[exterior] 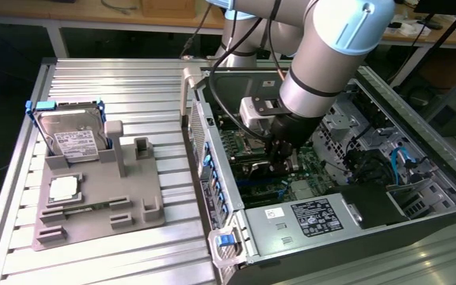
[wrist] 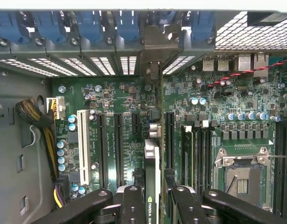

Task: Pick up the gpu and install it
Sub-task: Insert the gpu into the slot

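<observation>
Ribbed metal tabletop (exterior: 133,77), with an open PC case (exterior: 323,225) along its edge on the exterior view's right.
Inside the case, over the green motherboard (wrist: 115,93), the gpu (wrist: 152,158) stands on edge, long axis running toward the blue-clipped slot brackets (wrist: 87,65). The hand (wrist: 155,192) is clamped on it from both sides.

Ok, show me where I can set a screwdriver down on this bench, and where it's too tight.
Free: the slatted table above the hard drive in the exterior view, across to the computer case; also the strip below the grey fixture. Crowded: inside the case, where the gripper holds the gpu over the motherboard.
</observation>
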